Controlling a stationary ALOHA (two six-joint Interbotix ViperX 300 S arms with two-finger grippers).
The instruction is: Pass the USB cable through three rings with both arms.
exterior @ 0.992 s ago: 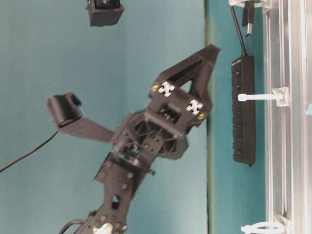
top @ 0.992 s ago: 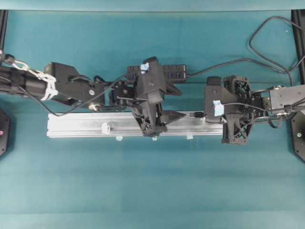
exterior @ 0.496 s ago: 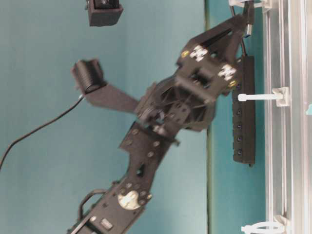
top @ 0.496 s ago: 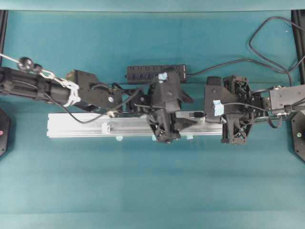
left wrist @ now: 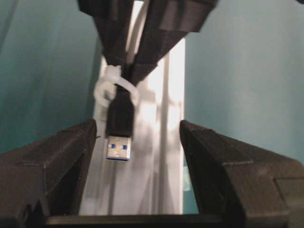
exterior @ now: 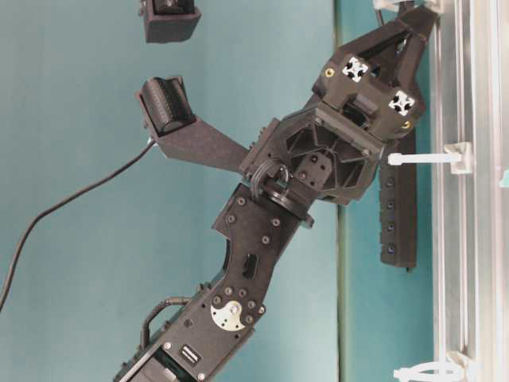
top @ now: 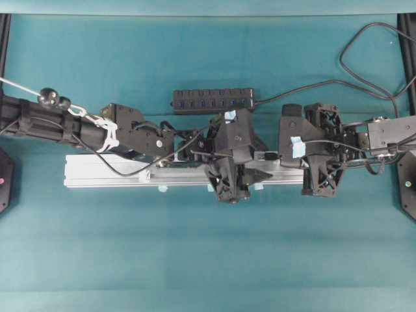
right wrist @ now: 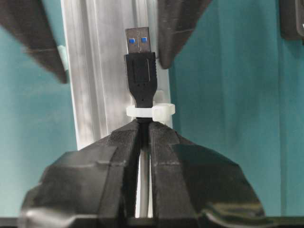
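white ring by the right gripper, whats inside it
The USB cable runs through the white ring; its plug sticks out past it between the left gripper jaws. The right gripper is shut on the cable behind the ring, covering the rest.

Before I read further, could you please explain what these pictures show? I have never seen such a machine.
These are two black robot arms working over a teal table. One picture looks down from above, one from table level, and two from cameras on the wrists. A silver aluminium rail with small white rings lies there, and a black USB hub behind it. The right end effector is shut on the USB cable, whose plug has passed through one ring. The left end effector is open around the plug, not gripping it yet.
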